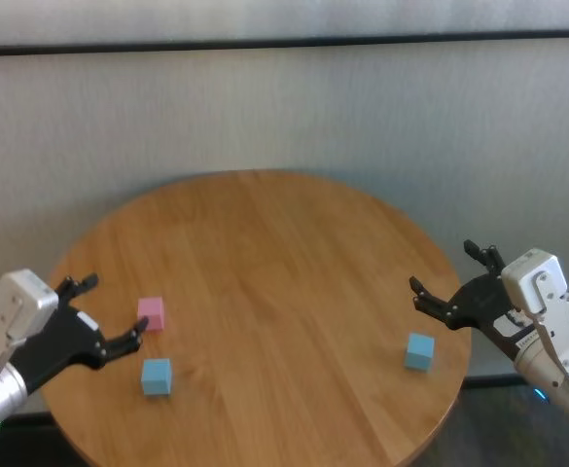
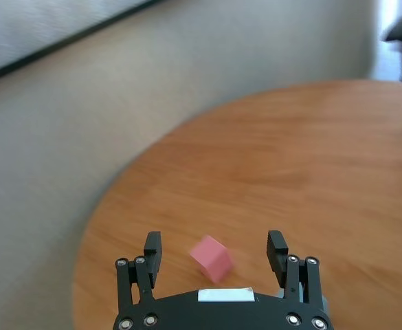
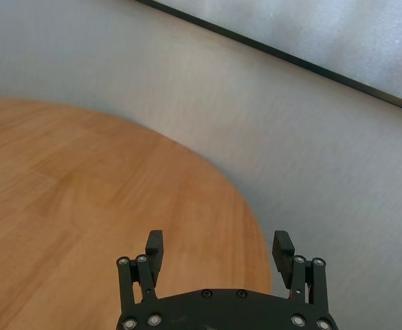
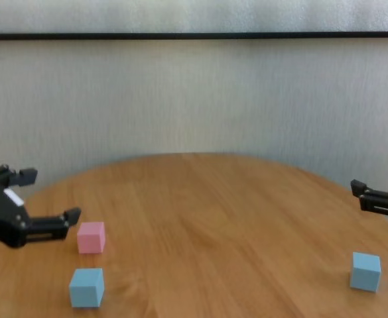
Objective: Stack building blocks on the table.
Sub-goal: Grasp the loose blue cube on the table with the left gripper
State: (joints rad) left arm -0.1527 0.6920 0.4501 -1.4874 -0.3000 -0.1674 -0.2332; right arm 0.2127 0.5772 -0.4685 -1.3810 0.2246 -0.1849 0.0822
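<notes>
A pink block [image 1: 151, 313] lies on the round wooden table [image 1: 265, 253] at the left, with a light blue block [image 1: 156, 376] just in front of it. A second light blue block [image 1: 419, 351] lies at the right. My left gripper [image 1: 109, 313] is open and empty, hovering just left of the pink block, which shows between its fingers in the left wrist view [image 2: 211, 258]. My right gripper [image 1: 449, 277] is open and empty above the table's right edge, behind the right blue block. In the chest view the pink block [image 4: 91, 237] and blue blocks [image 4: 86, 287] [image 4: 365, 271] show apart.
A pale wall with a dark horizontal strip [image 1: 284, 43] runs behind the table. The table's middle and far part [image 1: 265, 224] hold nothing.
</notes>
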